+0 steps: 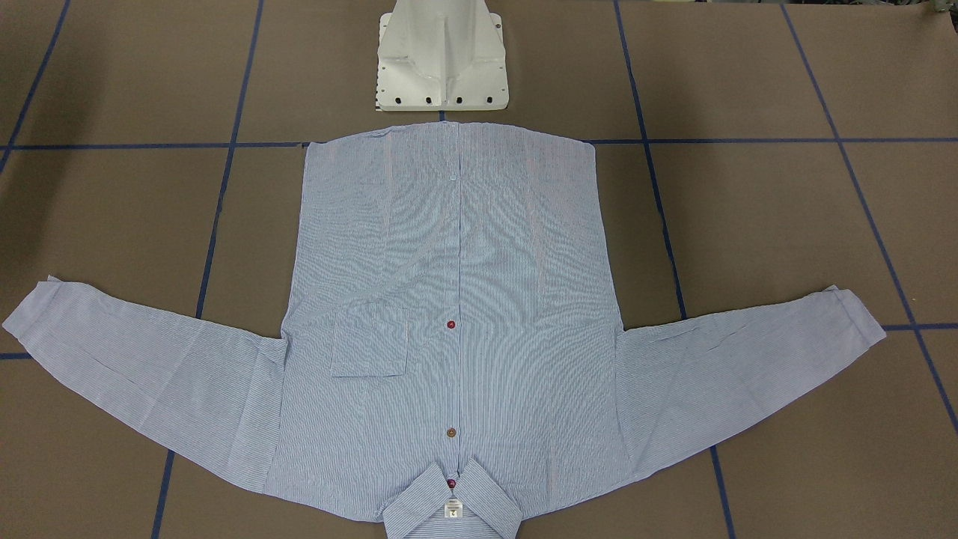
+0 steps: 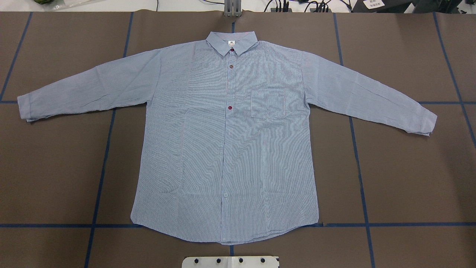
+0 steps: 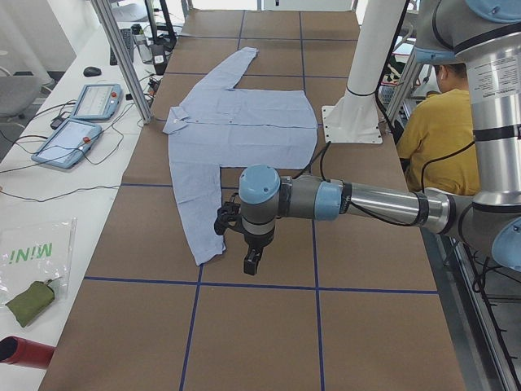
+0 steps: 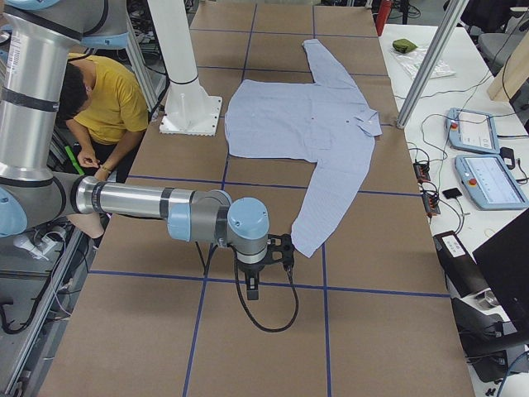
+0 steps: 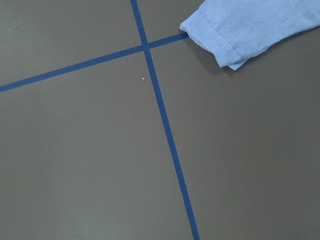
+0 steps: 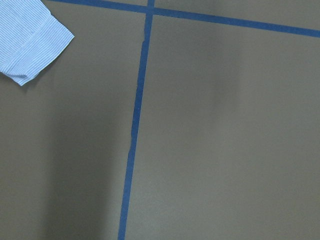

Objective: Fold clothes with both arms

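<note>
The light blue striped shirt (image 2: 227, 141) lies flat and face up on the brown table, buttoned, with both sleeves spread out; its collar is on the far side from the robot's base. It also shows in the front-facing view (image 1: 449, 299). My left gripper (image 3: 252, 262) hangs over the table just past the cuff of the nearer sleeve; I cannot tell if it is open or shut. My right gripper (image 4: 251, 288) hangs just past the other cuff; I cannot tell its state either. The left wrist view shows a cuff (image 5: 220, 42), the right wrist view the other cuff (image 6: 30, 45).
The white pedestal base (image 1: 441, 60) stands at the shirt's hem. Blue tape lines (image 2: 359, 149) grid the table. A person in a yellow shirt (image 3: 444, 130) sits behind the robot. Control tablets (image 3: 69, 142) and a metal post (image 3: 122, 57) are along the far side.
</note>
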You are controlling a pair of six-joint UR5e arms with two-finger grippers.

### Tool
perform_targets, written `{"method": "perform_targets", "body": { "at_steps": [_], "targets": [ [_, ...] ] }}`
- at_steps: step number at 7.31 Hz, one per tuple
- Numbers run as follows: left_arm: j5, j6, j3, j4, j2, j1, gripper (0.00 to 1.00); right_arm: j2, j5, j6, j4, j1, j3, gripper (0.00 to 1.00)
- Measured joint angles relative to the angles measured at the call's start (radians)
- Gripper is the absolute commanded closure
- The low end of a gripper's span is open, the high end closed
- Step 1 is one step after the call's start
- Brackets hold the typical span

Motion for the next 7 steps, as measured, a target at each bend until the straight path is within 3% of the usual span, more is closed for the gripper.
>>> {"method": "perform_targets", "body": {
  "at_steps": [4,7],
  "targets": [
    [0.005,0.005,-0.029,-0.076,-0.001,-0.002,0.0,0.011,-0.003,0.001,0.0,0.0,0.031,0.0],
    [0.01,-0.003,-0.038,-0.271,-0.031,-0.01,0.0,0.046,0.003,0.001,0.063,0.0,0.107,0.0]
  ]
}}
